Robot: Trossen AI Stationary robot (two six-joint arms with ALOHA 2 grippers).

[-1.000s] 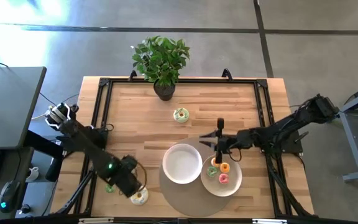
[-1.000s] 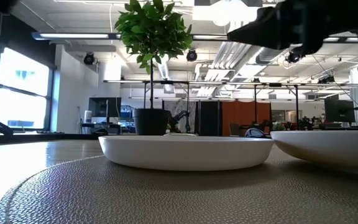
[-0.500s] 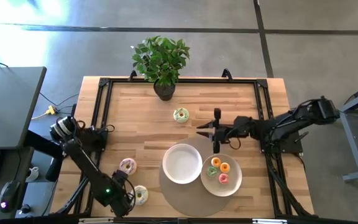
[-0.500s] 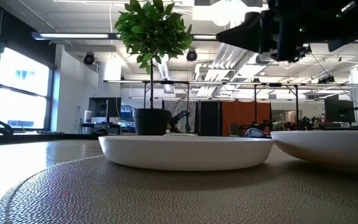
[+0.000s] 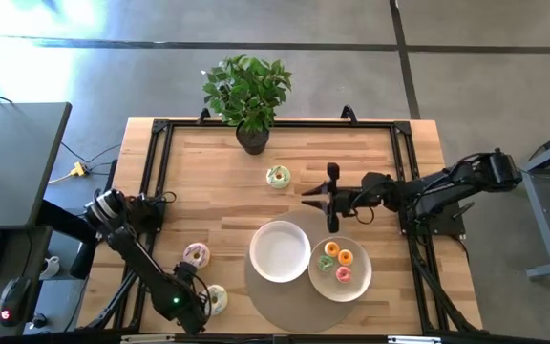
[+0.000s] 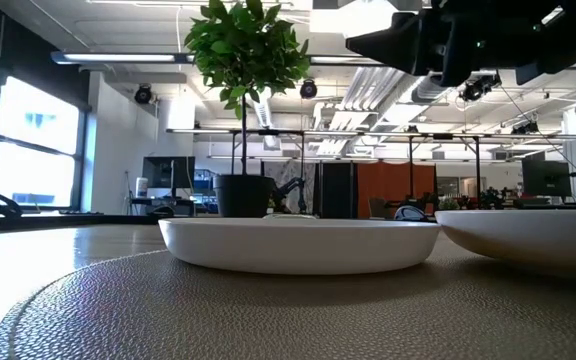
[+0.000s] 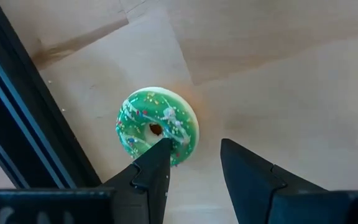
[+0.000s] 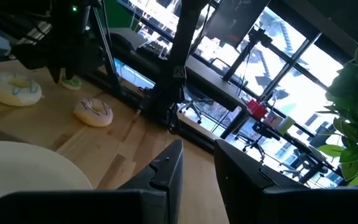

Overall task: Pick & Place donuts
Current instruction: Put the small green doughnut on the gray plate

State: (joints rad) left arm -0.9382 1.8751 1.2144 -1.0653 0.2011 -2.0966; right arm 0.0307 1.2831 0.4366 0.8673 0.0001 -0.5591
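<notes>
Left gripper (image 5: 191, 304) low at the near-left table edge, fingers (image 7: 156, 177) slightly apart, nothing between them; green donut (image 7: 157, 128) (white sprinkles, glossy icing) just ahead of one fingertip, next to the black frame rail (image 7: 17, 112). Hidden under the arm in the high view, seen only by the two wrists.

Right gripper (image 5: 330, 201) above the table behind the plates, fingers (image 8: 166, 169) a narrow gap apart, empty. Low view catches only its dark underside (image 6: 438, 40) overhead.

Pink donut (image 5: 196, 254) and cream donut (image 5: 217, 299) on bare wood near the left gripper, apart from each other. Another pale green-white donut (image 5: 278, 176) mid-table, in front of the potted plant (image 5: 248, 91) at the far edge. Four small donuts, green (image 5: 325, 263), two orange (image 5: 344, 256) and pink (image 5: 343, 275), sit in the right white plate (image 5: 359, 287). Left white plate (image 5: 280, 251) empty, touching or nearly touching the right one; both on a round grey pebbled mat (image 5: 275, 304) (grain clear in the low view (image 6: 268, 310)).

Table (image 5: 208, 191) of light wood planks, black metal frame around it. Nothing between right gripper and plates.
</notes>
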